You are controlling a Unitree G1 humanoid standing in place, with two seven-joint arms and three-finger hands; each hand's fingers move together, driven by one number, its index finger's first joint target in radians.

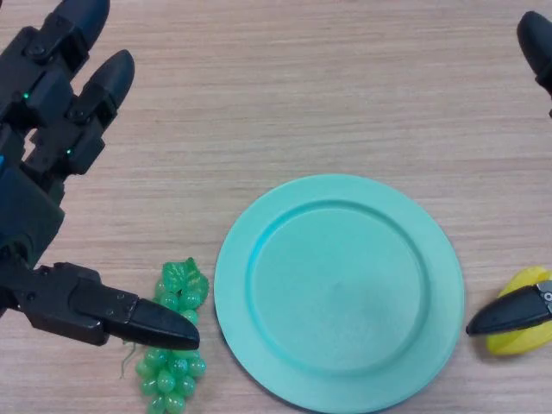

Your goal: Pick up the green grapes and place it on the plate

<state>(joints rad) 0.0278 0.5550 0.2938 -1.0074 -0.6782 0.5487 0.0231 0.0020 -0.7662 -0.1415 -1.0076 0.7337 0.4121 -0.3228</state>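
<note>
A bunch of green grapes (pixel 173 352) with a leaf on top lies on the wooden table at the lower left, just left of the plate. The round teal plate (pixel 338 289) has nothing on it. My left hand (pixel 52 164) hovers above the grapes with its fingers straight and spread. Its thumb (pixel 129 317) reaches across the top of the bunch and hides part of it. My right hand (pixel 517 312) shows only at the right edge, as a fingertip near the top corner and a thumb tip at the lower right.
A yellow object (pixel 522 335) lies at the right edge, partly behind the right thumb tip. The wooden table (pixel 302 95) stretches beyond the plate.
</note>
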